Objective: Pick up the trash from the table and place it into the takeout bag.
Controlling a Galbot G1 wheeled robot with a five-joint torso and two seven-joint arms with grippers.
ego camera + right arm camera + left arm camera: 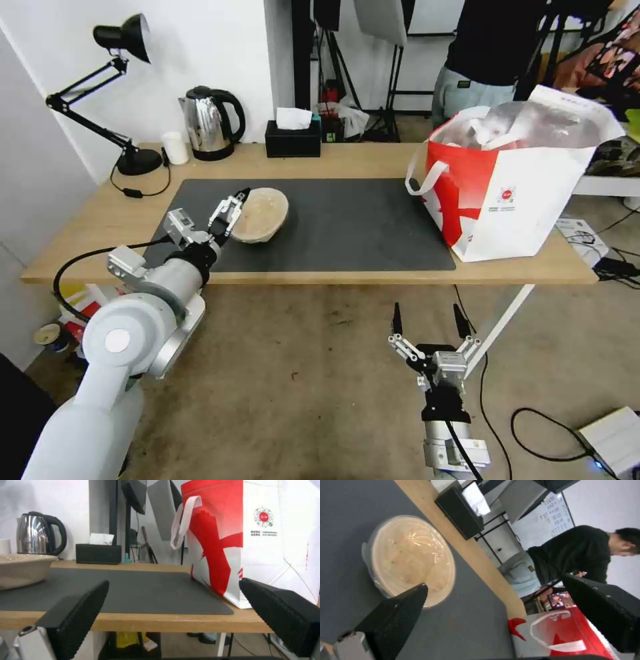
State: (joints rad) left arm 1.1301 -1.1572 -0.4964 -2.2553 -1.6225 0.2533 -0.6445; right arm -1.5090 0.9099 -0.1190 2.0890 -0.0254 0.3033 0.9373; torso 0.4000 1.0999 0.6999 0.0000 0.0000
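Left gripper point(233, 205) spread wide at tan bowl point(261, 213), nothing gripped — wrist view reveals film cover.

Bright, even indoor light (wrist views slightly soft).

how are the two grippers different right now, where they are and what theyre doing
The left gripper is up over the dark mat on the table, right at the tan film-covered bowl; the right gripper hangs below the table's front edge, near no trash. The left gripper's fingers stand wide apart beside the bowl's rim, and the right gripper's stand wide apart too. Both are open and hold nothing.
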